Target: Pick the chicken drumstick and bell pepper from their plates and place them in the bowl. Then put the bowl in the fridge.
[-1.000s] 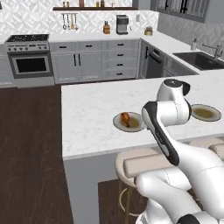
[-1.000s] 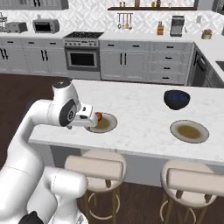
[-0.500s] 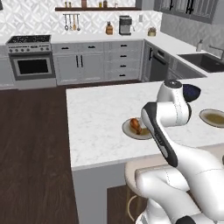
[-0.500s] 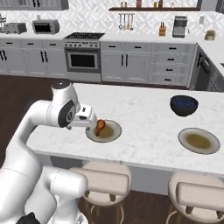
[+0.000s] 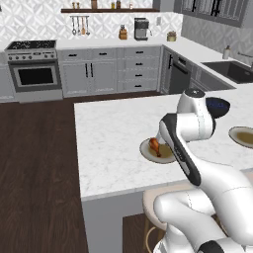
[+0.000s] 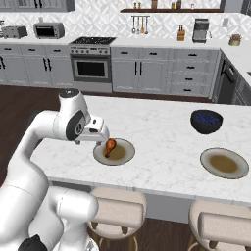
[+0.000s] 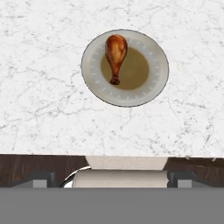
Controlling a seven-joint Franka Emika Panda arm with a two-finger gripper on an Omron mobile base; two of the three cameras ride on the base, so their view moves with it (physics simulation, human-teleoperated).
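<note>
The chicken drumstick (image 7: 116,52) (image 6: 110,146) (image 5: 155,146) lies on one of the plates (image 7: 153,83) (image 6: 125,159) (image 5: 148,154) near the front edge of the white marble island, fat end away from my hand. My gripper (image 7: 111,178) hangs open above the island's front edge, just short of that plate, with nothing between its fingers. A second plate (image 6: 224,163) (image 5: 242,136) lies bare further right. The bell pepper and the fridge are out of view.
A dark blue glossy bowl (image 6: 206,121) (image 5: 220,106) stands behind the bare plate. Padded stools (image 6: 117,211) (image 5: 163,197) stand under the island's front edge. Grey cabinets and a stove (image 6: 90,63) line the far wall across a dark wood floor.
The whole picture has shifted, so the base has driven and the cameras with it. The drumstick stays on its plate and the gripper stays open.
</note>
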